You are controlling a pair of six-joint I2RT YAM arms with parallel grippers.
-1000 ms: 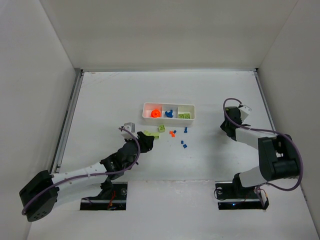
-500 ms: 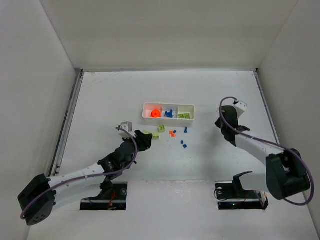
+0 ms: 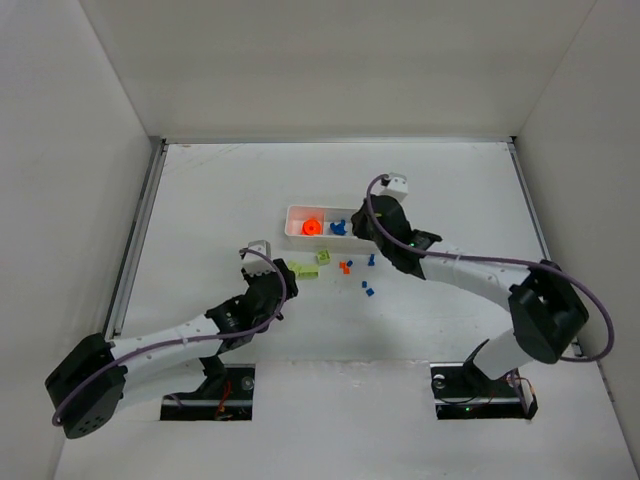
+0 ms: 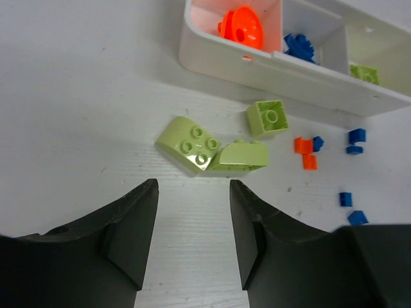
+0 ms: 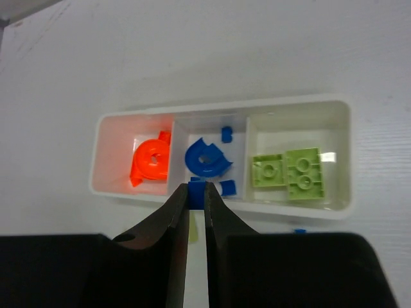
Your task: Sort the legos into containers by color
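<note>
Legos lie partly sorted in the tray (image 3: 289, 222) and partly loose on the table (image 3: 200, 200) just on its near side.

At the left, the left gripper (image 4: 192, 191) hangs low with its jaws about half open and nothing between them. It points at two light-green bricks (image 4: 191, 145) that touch each other. A third green brick (image 4: 268, 118) sits a little right and farther off, close to the tray's near wall. To lift one cleanly, I judge it should straddle only the left brick of the pair and close across its flat sides, since the touching neighbour could be dragged or tipped along. Bare table lies left and near of the pair, so there is room to come in from there. The tray wall beyond is the edge to mind.

Right of the greens lie two orange bits (image 4: 305, 153), then scattered blue bits (image 4: 356, 136).

Farther right, the right gripper (image 5: 196, 196) is pinched almost closed on a tiny blue piece (image 5: 196, 190). It hovers about over the near wall of the middle compartment (image 5: 212, 117), which holds blue pieces, with an orange disc (image 5: 152, 162) in the left one and green squares (image 5: 286, 170) in the right. The piece seems to be above the rim, not inside it, so easing slightly farther and releasing low would probably stop it bouncing out or over a divider.
</note>
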